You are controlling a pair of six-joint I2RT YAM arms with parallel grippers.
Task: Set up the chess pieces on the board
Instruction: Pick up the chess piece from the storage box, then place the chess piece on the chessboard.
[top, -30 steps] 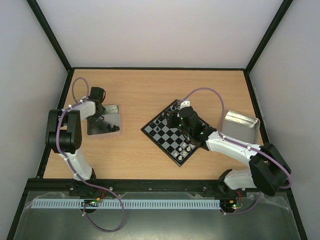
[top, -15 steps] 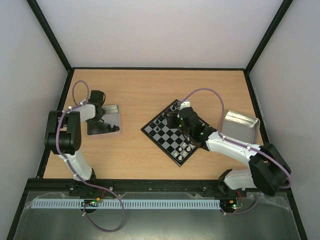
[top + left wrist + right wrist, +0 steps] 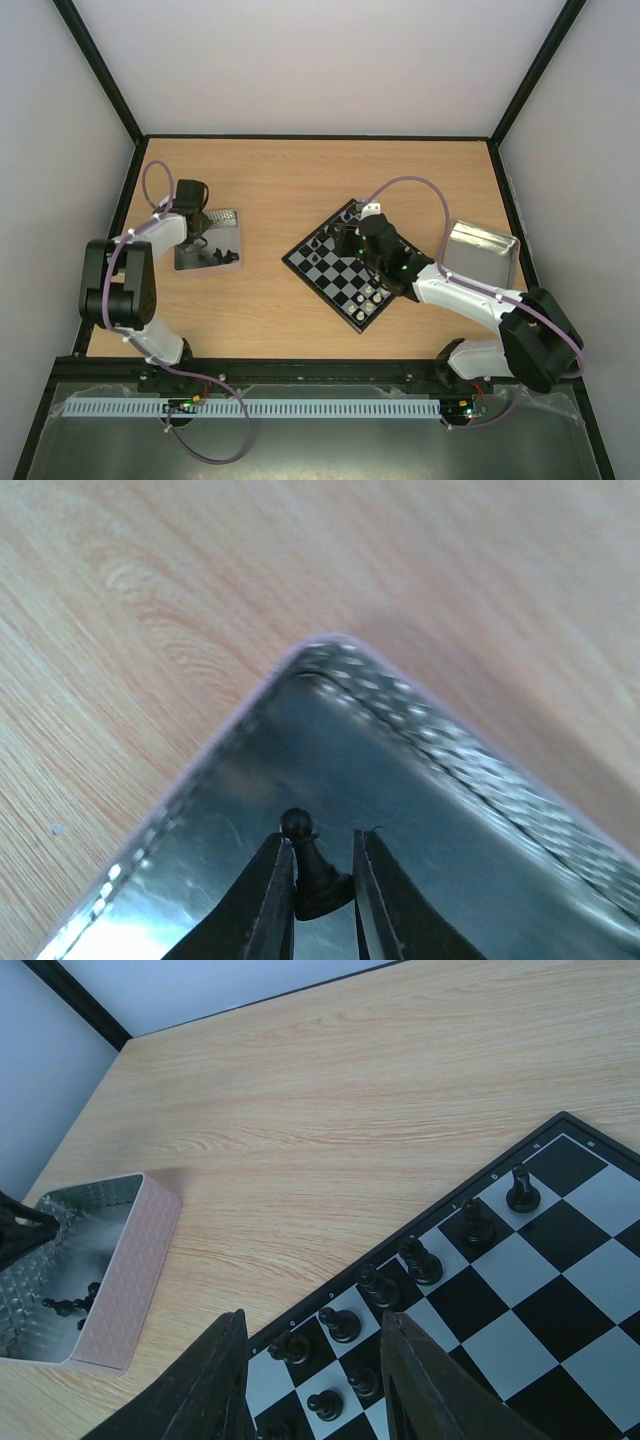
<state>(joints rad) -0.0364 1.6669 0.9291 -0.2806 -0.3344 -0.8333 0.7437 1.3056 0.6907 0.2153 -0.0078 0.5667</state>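
Seen from above, the right arm [image 3: 445, 287] covers part of the board [image 3: 325, 266], and the chess pieces [image 3: 331, 238] are too small to tell apart. At the left wrist, the fingers [image 3: 268, 905] of the left gripper [image 3: 320, 838] hide part of the black pawn [image 3: 312, 865], and the tray [image 3: 450, 755] runs off the bottom and right edges.

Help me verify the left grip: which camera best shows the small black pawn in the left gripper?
The left wrist view: the small black pawn sits close-up, clamped in the left gripper, over the shiny metal tray. In the top external view it is too small to tell; the right wrist view shows mostly the chessboard.
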